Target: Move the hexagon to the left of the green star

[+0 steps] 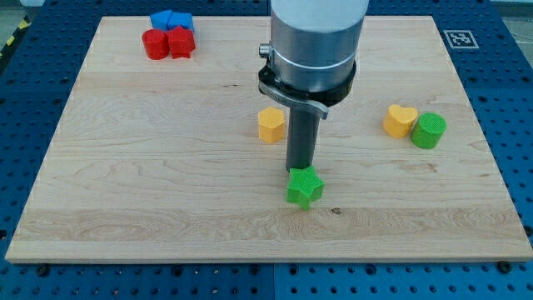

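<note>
A yellow hexagon block [271, 124] lies near the board's middle. A green star [304, 187] lies below and to the right of it. My tip [299, 169] stands right at the star's top edge, touching or nearly touching it, and to the lower right of the hexagon. The rod's wide grey housing [315, 42] hangs over the board's upper middle.
A yellow heart [400, 121] and a green cylinder [429, 131] sit side by side at the right. Two red blocks [167, 43] and two blue blocks [171, 20] cluster at the top left. The wooden board [125, 183] lies on a blue perforated table.
</note>
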